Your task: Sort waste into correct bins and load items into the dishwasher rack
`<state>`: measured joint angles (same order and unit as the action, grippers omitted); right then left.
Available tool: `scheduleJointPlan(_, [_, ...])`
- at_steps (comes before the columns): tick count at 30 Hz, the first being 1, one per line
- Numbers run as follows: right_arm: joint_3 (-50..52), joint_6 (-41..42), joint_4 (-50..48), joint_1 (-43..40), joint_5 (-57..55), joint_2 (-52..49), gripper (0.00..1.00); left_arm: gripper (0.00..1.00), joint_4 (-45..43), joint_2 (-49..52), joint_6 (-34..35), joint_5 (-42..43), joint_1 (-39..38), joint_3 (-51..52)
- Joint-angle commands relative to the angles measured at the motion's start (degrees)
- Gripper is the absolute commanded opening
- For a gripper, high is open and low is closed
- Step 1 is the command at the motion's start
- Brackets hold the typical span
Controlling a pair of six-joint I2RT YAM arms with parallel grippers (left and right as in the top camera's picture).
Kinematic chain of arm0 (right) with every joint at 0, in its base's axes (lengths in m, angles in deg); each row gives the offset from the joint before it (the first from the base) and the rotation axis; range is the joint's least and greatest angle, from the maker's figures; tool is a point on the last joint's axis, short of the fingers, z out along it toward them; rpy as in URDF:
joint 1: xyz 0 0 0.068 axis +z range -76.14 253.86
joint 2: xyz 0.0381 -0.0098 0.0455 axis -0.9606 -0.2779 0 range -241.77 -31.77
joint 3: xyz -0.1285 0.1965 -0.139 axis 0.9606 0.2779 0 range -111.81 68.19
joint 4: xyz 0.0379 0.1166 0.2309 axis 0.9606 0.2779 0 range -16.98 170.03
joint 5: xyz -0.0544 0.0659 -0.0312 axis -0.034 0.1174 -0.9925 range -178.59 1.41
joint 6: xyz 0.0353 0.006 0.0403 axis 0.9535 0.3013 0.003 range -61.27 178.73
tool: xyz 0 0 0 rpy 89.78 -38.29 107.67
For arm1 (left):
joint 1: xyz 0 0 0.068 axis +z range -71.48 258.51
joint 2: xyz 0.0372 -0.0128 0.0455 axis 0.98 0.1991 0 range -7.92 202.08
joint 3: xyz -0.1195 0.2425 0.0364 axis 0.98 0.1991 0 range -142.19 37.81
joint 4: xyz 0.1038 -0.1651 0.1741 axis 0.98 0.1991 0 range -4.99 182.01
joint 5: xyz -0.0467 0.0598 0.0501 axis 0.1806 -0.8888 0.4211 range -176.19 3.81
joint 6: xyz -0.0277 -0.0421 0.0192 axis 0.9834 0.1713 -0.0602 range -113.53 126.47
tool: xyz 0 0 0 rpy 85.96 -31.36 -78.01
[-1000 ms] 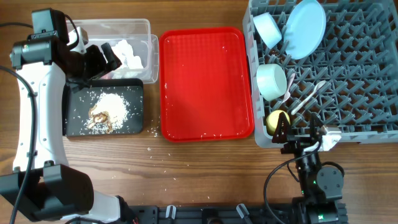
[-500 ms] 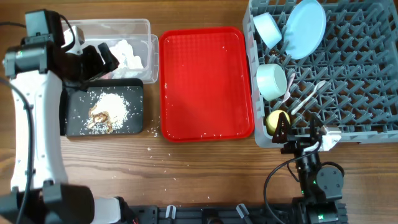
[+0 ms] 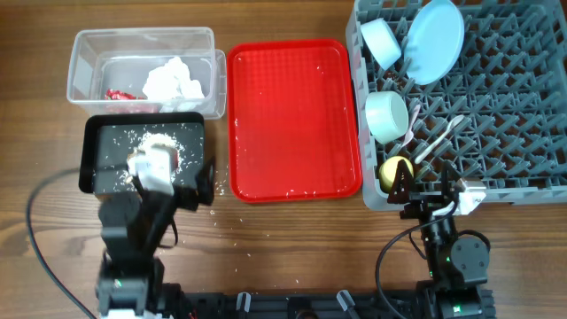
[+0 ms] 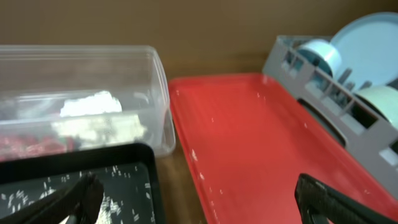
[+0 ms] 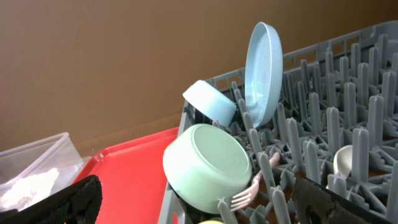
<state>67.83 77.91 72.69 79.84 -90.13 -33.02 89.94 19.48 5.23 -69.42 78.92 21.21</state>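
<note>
The clear box (image 3: 89, 53) holds white tissue (image 3: 174, 80) and the red wrapper (image 3: 120, 93). The black tray (image 3: 102, 151) holds food scraps (image 3: 164, 140). The grey rack (image 3: 505, 97) holds the blue plate (image 3: 436, 40), two bowls (image 3: 381, 40) (image 3: 387, 115), the yellow cup (image 3: 396, 168) and white cutlery (image 3: 434, 142). My left gripper (image 3: 168, 177) is open and empty, high over the black tray's front right corner (image 4: 134, 180). My right gripper (image 3: 430, 197) is open and empty at the rack's front left corner, facing the lower bowl (image 5: 208, 162) and a fork (image 5: 245, 196).
The flat red tray (image 3: 292, 120) lies between the bins and the rack, with specks of crumbs on it. Loose crumbs (image 3: 217, 213) lie on the wooden table in front of the black tray. The right arm's base sits at the front right.
My left arm has pulled back from over the clear box to high over the black tray. The clear box is now unhidden. The right arm has not moved.
</note>
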Motion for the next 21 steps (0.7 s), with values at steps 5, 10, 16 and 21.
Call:
scheduleJointPlan(5, [0.1, -0.6, -0.2, 0.2, 0.5, 0.3, 1.00, 1.00, -0.9, -21.5, 1.7, -4.2, -0.2, 15.6])
scheduleJointPlan(10, [0.1, -0.6, -0.2, 0.2, 0.5, 0.3, 1.00, 1.00, -0.6, -25.3, 9.4, -14.6, -0.2, 16.2])
scheduleJointPlan(16, [0.1, -0.6, -0.2, 0.2, 0.5, 0.3, 1.00, 1.00, -0.7, -27.3, 9.4, -14.3, 0.3, 16.2])
scheduleJointPlan(21, [0.1, -0.6, -0.2, 0.2, 0.5, 0.3, 1.00, 1.00, -0.7, -27.2, 9.4, -14.3, 0.3, 16.2])
